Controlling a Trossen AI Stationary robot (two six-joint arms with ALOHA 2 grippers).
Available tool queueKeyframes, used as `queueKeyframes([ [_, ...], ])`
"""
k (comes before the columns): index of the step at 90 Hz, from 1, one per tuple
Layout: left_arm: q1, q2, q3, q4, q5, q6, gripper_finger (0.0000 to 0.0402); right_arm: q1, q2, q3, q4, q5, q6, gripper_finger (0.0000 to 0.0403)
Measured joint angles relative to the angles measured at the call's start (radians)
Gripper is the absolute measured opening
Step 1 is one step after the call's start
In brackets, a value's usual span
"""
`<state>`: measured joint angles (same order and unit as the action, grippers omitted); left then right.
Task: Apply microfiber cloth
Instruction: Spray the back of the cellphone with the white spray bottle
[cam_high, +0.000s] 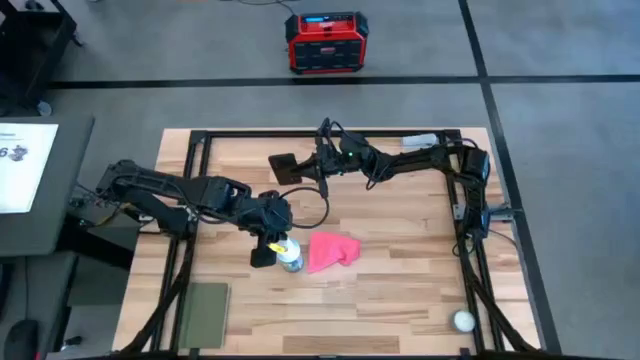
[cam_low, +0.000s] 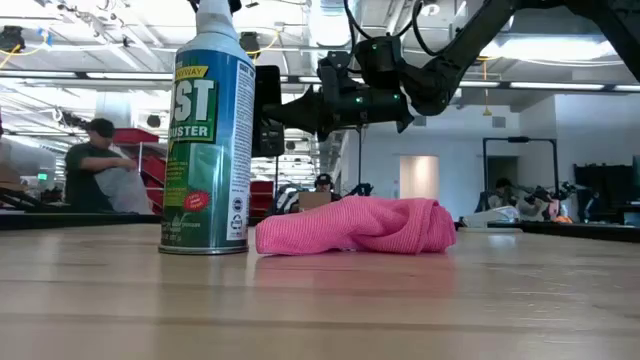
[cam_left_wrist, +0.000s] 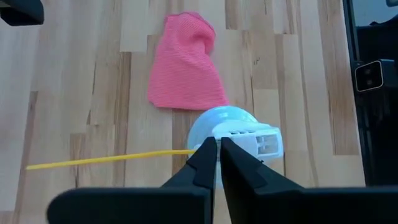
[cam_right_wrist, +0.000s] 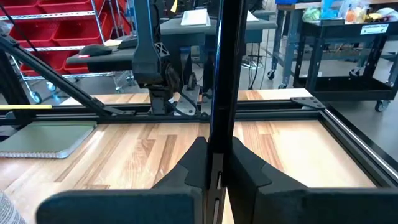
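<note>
Right tool (cam_high: 318, 170) grips the phone (cam_high: 284, 168) edge-on; left tool (cam_left_wrist: 217, 149), clenched empty above the can (cam_high: 290, 258), should open over the cloth (cam_high: 333, 250).

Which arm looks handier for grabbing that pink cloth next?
Left. Its gripper hangs over the spray can right beside the microfiber cloth, holding nothing; the right gripper is farther back, shut on a black phone.

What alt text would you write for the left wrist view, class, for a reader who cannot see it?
The left gripper, fingers closed together, hovers directly over the white cap of a spray can with a thin yellow straw. Beyond lies the crumpled pink microfiber cloth on the wooden table.
</note>
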<state>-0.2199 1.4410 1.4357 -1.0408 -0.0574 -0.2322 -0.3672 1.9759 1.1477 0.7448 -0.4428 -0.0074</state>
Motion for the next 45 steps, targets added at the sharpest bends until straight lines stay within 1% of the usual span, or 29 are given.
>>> queueKeyframes([
  [21, 0.001, 0.042, 0.003, -0.014, 0.027, 0.000, 0.0000, 0.001, 0.000, 0.000, -0.001, -0.003, 0.000, 0.0017],
  [45, 0.002, 0.050, 0.002, -0.028, 0.050, 0.008, 0.0000, 0.006, 0.000, 0.000, -0.004, -0.005, 0.000, 0.0017],
])
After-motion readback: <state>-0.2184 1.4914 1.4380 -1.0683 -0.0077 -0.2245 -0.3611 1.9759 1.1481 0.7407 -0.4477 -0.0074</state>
